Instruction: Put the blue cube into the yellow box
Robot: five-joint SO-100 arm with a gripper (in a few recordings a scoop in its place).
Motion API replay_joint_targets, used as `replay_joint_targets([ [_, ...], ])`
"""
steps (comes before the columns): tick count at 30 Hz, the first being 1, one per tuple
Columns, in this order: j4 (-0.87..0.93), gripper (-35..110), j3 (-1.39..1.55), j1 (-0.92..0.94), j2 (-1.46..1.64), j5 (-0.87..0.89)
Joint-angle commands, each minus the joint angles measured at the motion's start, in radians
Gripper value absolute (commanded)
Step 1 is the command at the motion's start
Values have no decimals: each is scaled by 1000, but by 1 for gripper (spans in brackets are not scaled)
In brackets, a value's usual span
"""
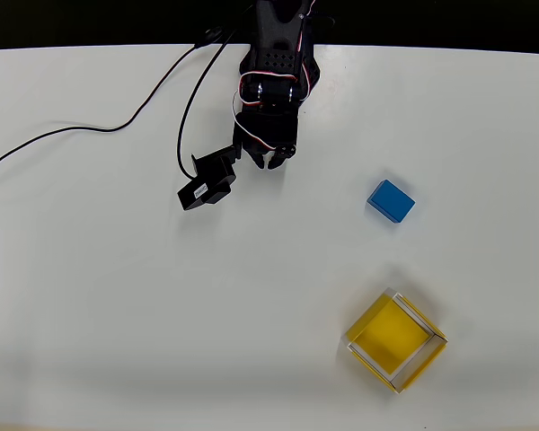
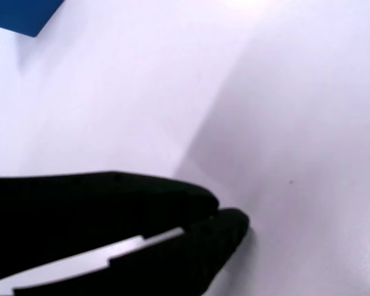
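Observation:
The blue cube [image 1: 391, 200] lies on the white table at the right of the overhead view, turned at an angle. The yellow box [image 1: 396, 340] sits below it, lower right, open-topped with pale rims and nothing inside. My black gripper [image 1: 268, 160] hangs near the top centre, well left of the cube, with nothing in it. In the wrist view the gripper [image 2: 219, 216] has its two black fingers closed together over bare table, and a corner of the blue cube [image 2: 21, 15] shows at the top left edge.
The white table [image 1: 117, 296] spreads widely around both objects. A black cable [image 1: 90, 128] trails across the upper left. The table's far edge [image 1: 431, 48] runs along the top, dark beyond it.

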Motion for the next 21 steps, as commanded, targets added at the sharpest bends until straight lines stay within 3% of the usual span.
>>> replay_joint_targets([
  [1,15,0,26,15,29,-2],
  [14,18,1,11,8,15,-75],
  [21,44,18,-371,-101,-235,-41],
])
